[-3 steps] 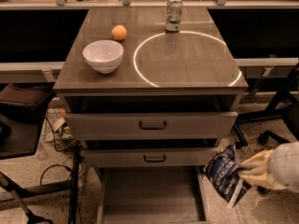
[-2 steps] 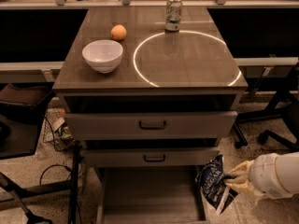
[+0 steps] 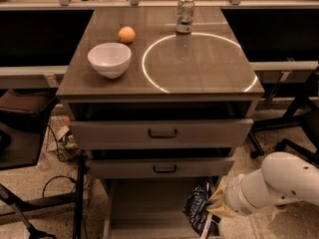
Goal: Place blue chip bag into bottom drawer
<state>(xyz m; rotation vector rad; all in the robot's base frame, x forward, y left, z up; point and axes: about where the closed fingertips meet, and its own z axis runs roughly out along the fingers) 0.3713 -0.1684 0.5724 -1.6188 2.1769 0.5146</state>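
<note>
The blue chip bag is a crinkled dark navy bag with silvery edges, hanging over the right side of the open bottom drawer, a wide shallow grey tray pulled out below the two upper drawers. My gripper comes in from the lower right on a white arm and is shut on the bag's right edge, holding it just above the drawer floor near the right wall.
On the table top stand a white bowl, an orange and a green-and-silver soda can. The two upper drawers stick out slightly above the tray. A black chair base is at the right, cables and a stand at the left.
My arm has moved left with the bag, carrying it from beside the drawer's right wall to over the drawer's right side.
</note>
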